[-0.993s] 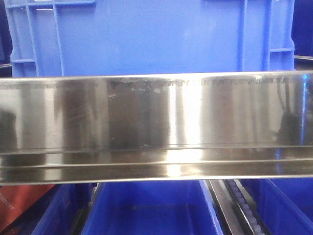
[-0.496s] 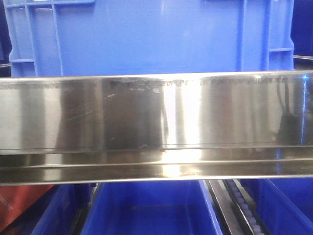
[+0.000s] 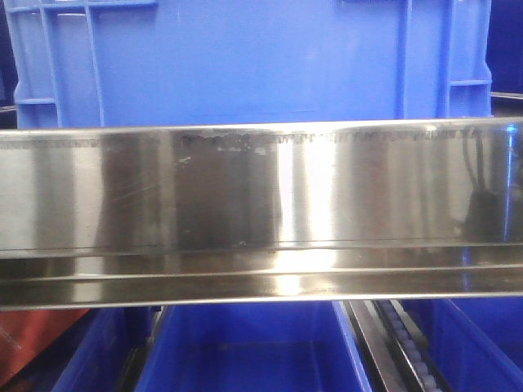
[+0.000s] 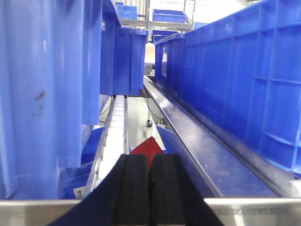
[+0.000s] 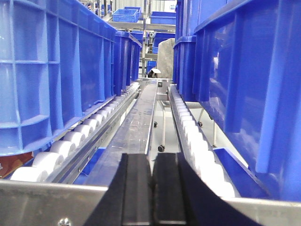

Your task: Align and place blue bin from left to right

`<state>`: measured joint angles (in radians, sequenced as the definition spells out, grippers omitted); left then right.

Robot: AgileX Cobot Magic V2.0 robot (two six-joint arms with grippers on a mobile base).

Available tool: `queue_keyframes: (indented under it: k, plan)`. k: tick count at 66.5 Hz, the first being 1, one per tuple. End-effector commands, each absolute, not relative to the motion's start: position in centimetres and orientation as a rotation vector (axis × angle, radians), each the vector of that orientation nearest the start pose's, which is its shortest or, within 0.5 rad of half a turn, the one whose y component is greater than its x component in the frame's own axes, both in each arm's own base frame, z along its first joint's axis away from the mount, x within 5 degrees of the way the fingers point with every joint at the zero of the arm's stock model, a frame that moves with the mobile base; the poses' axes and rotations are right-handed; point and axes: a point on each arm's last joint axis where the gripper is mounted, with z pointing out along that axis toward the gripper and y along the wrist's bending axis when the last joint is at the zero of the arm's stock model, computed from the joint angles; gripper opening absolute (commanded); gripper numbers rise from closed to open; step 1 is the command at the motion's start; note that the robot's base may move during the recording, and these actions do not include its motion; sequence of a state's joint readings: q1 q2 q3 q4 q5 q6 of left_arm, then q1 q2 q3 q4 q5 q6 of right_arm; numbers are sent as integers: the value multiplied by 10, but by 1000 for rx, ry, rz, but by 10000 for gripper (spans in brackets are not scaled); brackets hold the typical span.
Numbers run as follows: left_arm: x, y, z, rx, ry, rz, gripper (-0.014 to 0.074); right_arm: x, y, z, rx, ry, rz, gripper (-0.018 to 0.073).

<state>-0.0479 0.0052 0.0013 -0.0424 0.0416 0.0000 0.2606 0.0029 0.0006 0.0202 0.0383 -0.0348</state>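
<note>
A large blue bin [image 3: 245,61] fills the top of the front view, standing behind a shiny steel rail [image 3: 261,204]. In the left wrist view my left gripper [image 4: 150,165] is shut with nothing between its black pads, pointing down a gap between one blue bin [image 4: 42,94] on the left and another blue bin [image 4: 244,80] on the right. My right gripper [image 5: 152,162] is shut and empty too, aimed along a steel track [image 5: 141,122] between a left blue bin [image 5: 51,70] and a right blue bin [image 5: 244,80].
White rollers [image 5: 61,146] run under the bins on both sides of the right wrist view. Lower-level blue bins [image 3: 245,351] and a red object [image 3: 41,343] sit below the steel rail. More blue bins [image 4: 169,16] stand on far racks.
</note>
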Motion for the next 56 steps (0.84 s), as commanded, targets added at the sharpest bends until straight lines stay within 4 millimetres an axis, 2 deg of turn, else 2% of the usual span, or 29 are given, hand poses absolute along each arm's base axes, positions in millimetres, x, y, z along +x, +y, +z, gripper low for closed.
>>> queue_keyframes:
  k: [1, 56]
  plan:
    - [56, -3, 212, 6, 1501, -81, -111, 54, 15, 211, -211, 1492, 195, -166]
    - [56, -3, 213, 6, 1491, -81, -111, 54, 15, 211, -211, 1492, 195, -166]
